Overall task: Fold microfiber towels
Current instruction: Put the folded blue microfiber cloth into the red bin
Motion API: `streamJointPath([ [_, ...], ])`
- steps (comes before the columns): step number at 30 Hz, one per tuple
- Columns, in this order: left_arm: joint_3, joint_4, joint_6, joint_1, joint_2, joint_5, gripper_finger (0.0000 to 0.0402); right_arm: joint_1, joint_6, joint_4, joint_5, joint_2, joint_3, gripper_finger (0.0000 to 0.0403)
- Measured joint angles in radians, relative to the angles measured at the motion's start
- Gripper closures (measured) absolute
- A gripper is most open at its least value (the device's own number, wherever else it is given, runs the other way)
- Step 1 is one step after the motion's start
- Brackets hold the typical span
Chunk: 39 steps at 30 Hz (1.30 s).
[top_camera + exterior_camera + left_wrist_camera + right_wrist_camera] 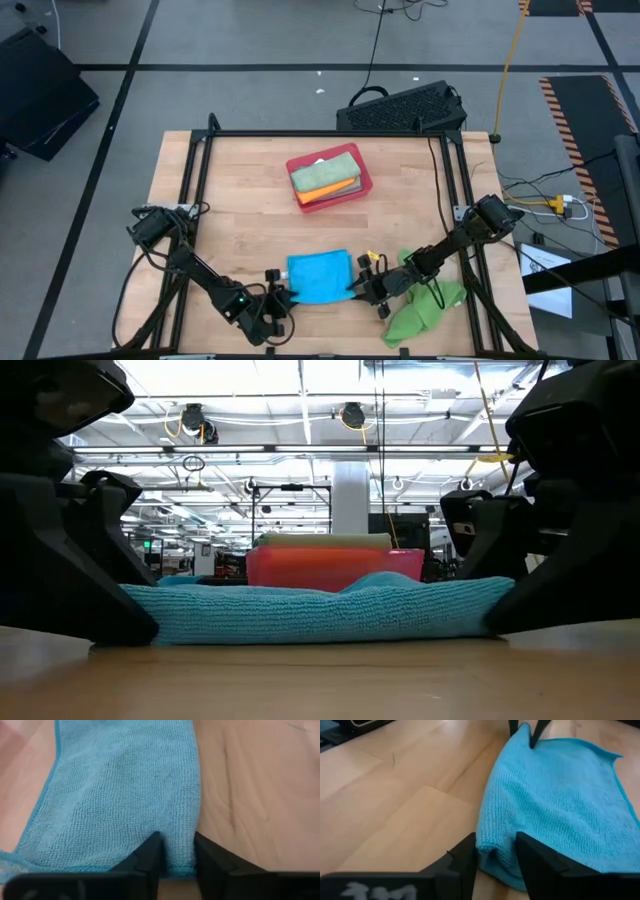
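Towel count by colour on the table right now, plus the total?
Bright blue towel: 1, lying between the left gripper and right gripper
Bright green towel: 1, crumpled near the table's right edge
Sage green towel: 1 visible, topmost in the red tray
Orange towel: 1, under the sage green
Grey towel: 1, under the orange
Total visible: 5

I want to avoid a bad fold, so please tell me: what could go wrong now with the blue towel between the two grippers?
1. The left gripper and right gripper each straddle only an edge of the bright blue towel; it may slip out when lifted.
2. The bright green towel lies crumpled under the right arm and could be dragged along.
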Motion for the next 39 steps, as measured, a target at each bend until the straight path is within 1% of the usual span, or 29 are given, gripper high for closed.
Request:
streamJointPath([
  [2, -0.018, 0.040, 0.000, 0.000, 0.000, 0.005, 0.0319, -0.007, -0.001, 0.005, 0.000, 0.000, 0.000, 0.0284],
  [4, -0.035, 0.080, 0.008, -0.001, 0.000, 0.006, 0.0344, -0.019, 0.000, 0.000, -0.004, 0.000, 0.000, 0.0304],
  [7, -0.041, 0.104, 0.066, -0.001, -0.001, 0.004, 0.0382, -0.046, -0.006, -0.011, -0.034, 0.000, 0.000, 0.0358],
  [8, -0.042, 0.113, 0.091, -0.001, -0.009, 0.001, 0.0389, -0.057, -0.007, -0.011, -0.055, 0.000, 0.000, 0.0378],
  [9, -0.043, 0.119, 0.111, 0.000, -0.019, 0.000, 0.0391, -0.068, -0.006, -0.012, -0.080, -0.004, 0.000, 0.0390],
  [13, -0.052, 0.093, 0.160, 0.030, -0.093, 0.019, 0.0381, -0.112, 0.021, -0.053, -0.152, -0.062, 0.000, 0.0387],
  [16, -0.045, 0.086, 0.215, 0.069, -0.177, 0.062, 0.0387, -0.140, -0.013, -0.119, -0.155, -0.155, -0.008, 0.0394],
  [19, -0.046, 0.036, 0.289, 0.118, -0.253, 0.078, 0.0394, -0.183, -0.053, -0.228, -0.150, -0.281, -0.011, 0.0398],
  [23, -0.044, 0.003, 0.402, 0.194, -0.371, 0.070, 0.0383, -0.249, -0.111, -0.382, -0.122, -0.461, -0.011, 0.0397],
  [26, -0.044, -0.034, 0.458, 0.254, -0.457, 0.070, 0.0386, -0.308, -0.157, -0.482, -0.122, -0.604, -0.012, 0.0400],
  [30, -0.043, -0.064, 0.545, 0.339, -0.567, 0.061, 0.0395, -0.411, -0.231, -0.562, -0.124, -0.775, -0.012, 0.0399],
  [34, -0.043, -0.092, 0.606, 0.444, -0.641, 0.058, 0.0382, -0.546, -0.331, -0.582, -0.132, -0.895, -0.012, 0.0399],
  [36, -0.042, -0.091, 0.639, 0.503, -0.660, 0.058, 0.0381, -0.624, -0.366, -0.565, -0.183, -0.926, -0.012, 0.0399],
  [39, -0.042, -0.075, 0.686, 0.593, -0.660, 0.061, 0.0388, -0.751, -0.371, -0.522, -0.294, -0.928, -0.012, 0.0399],
])
